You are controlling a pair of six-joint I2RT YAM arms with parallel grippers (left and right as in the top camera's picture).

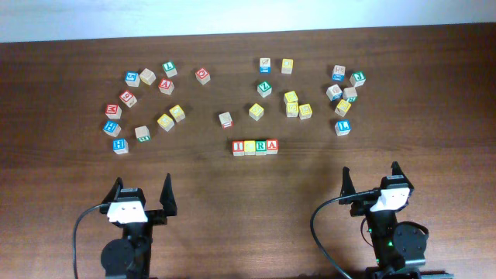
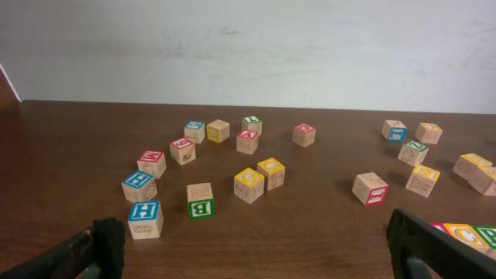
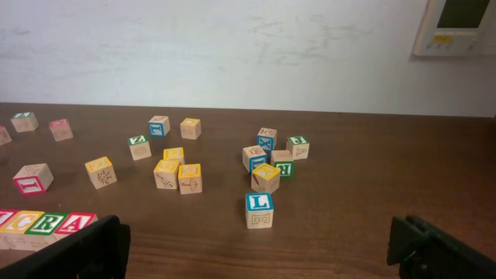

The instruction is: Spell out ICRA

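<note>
Blocks spelling ICRA [image 1: 256, 146] sat in 1 tight row ahead of the left gripper [image 1: 142, 182] and right gripper [image 1: 370, 170], both wide open and empty, so we thought it best not to bump them.

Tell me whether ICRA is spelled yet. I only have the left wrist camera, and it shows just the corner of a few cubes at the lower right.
Observer: Overhead shows a row of four cubes touching side by side in one straight line.
Operator: Does it read correctly?
Observer: The right wrist view reads C, R, A in order. The I at the left end shows clearly from overhead.
Operator: And the right gripper?
Observer: The right gripper is open and empty, set back from the row.
</note>
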